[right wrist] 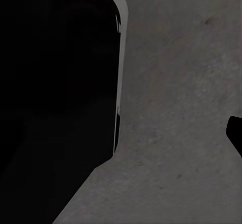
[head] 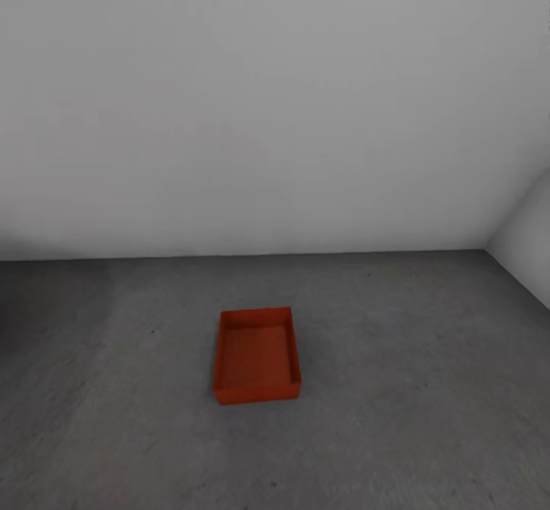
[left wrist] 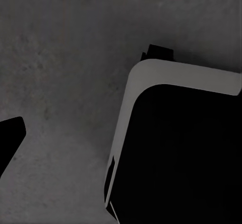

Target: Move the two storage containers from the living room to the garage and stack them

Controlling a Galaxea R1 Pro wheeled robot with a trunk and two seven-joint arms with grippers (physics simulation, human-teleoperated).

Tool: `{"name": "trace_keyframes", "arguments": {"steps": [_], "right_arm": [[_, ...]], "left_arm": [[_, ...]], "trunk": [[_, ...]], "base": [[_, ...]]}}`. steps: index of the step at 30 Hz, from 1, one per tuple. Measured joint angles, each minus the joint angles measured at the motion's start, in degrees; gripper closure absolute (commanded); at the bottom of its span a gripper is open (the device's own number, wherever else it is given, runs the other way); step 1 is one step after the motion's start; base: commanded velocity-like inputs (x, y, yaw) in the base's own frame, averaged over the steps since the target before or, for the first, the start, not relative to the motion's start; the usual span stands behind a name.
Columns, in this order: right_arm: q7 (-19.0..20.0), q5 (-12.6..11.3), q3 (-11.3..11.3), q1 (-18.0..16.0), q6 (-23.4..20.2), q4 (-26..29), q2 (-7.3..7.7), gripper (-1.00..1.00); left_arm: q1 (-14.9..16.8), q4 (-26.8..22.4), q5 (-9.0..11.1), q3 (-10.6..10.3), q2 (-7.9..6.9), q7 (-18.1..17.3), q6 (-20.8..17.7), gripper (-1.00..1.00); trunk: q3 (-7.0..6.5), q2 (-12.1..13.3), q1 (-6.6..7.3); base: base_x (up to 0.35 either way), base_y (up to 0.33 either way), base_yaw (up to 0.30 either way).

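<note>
From the head camera, one orange-red storage container [head: 256, 355] sits open side up on the grey concrete floor [head: 428, 388] of the garage, well out from the white wall [head: 275, 113]; it looks set down as the base for the stack. The left wrist camera looks down on concrete beside the robot's dark base [left wrist: 181, 148]. The right wrist camera shows the same, and I cannot tell whether either gripper is spread or pressed together.

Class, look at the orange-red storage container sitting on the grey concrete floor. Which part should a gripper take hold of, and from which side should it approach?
Grip one of the thin upright walls of the storage container, probably the near short wall, coming from above. It sits flat on the floor with its open top up, so one finger can slip inside and one outside the rim. The low walls leave little to pinch from the side.
</note>
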State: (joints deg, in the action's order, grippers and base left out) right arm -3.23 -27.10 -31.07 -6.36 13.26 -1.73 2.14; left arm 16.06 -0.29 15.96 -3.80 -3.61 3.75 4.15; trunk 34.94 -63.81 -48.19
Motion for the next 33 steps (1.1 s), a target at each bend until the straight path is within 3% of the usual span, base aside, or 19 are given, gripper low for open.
{"name": "trace_keyframes", "arguments": {"steps": [33], "right_arm": [[0.1,0.1,-0.1,0.0,0.0,0.0,0.00,-1.00]], "left_arm": [[0.0,0.0,0.0,0.0,0.00,0.0,0.0,-1.00]], "trunk": [[-3.03,0.0,0.00]], "base": [[0.000,0.000,0.000]]}}
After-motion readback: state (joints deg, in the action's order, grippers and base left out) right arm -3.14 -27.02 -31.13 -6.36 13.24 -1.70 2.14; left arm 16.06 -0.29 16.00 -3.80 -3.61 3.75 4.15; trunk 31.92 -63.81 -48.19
